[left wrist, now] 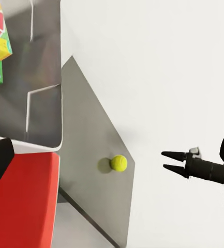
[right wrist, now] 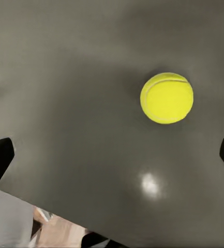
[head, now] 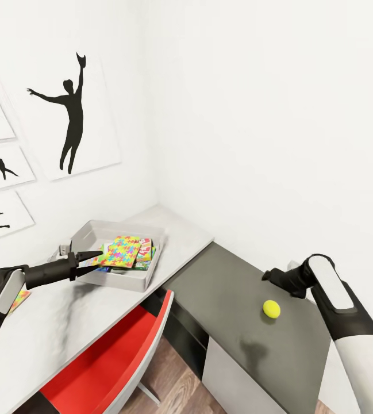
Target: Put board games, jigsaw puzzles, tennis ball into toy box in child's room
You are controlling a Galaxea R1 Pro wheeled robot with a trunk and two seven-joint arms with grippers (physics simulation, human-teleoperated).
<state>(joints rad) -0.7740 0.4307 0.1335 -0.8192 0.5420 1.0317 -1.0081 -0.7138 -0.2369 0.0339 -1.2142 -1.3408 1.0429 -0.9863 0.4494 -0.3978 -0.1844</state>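
The tennis ball [head: 272, 309] lies loose on the dark grey section of the counter [head: 232, 299], near its front right part. The right gripper [head: 265, 276] hangs just above and slightly behind it, jaws spread and empty, so the right arm is clearly the nearer. The left gripper [head: 97, 254], jaws parted and empty, hovers far left at the toy box [head: 94, 230], where a jigsaw puzzle [head: 123, 250] tops the board games.

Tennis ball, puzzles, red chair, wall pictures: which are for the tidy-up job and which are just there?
For the job:
tennis ball, loose on the dark desk section
toy box
jigsaw puzzle and game boxes in the toy box
second puzzle by the left arm

Just there:
red chair
silhouette prints
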